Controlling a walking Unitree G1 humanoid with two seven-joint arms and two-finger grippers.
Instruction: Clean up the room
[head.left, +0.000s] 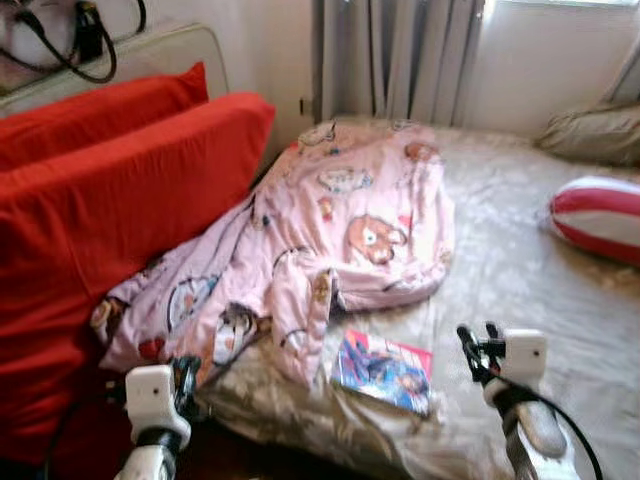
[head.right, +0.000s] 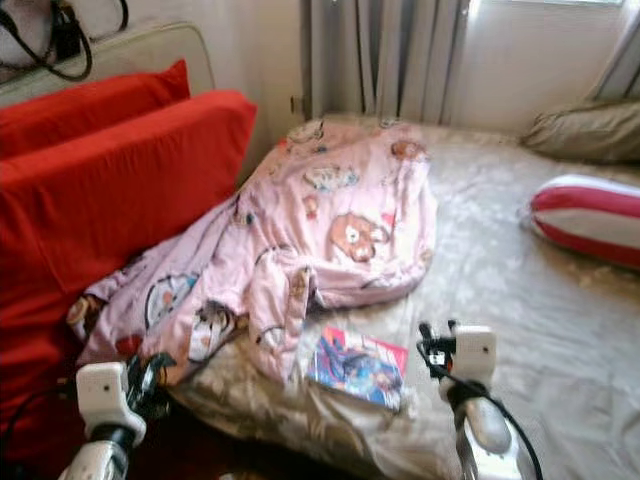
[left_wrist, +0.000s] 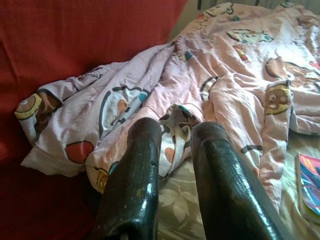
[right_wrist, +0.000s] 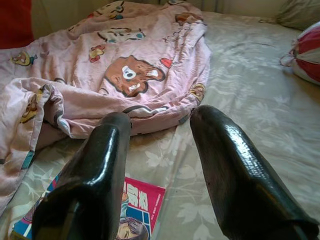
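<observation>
Tidying not yet begun: the pink blanket (head.left: 310, 240) lies crumpled across the bed (head.left: 520, 290), a book (head.left: 383, 371) beside its near edge. The left gripper (left_wrist: 172, 150) and right gripper (right_wrist: 160, 125) hover parted and empty over the bed's near edge.

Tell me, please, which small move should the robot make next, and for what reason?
Probably lower the right claw onto the comic book. It lies loose on the bed sheet near the crumpled pink blanket, just below that open claw, so it looks the nearest thing to tidy. The left claw is open by the blanket's edge.
</observation>
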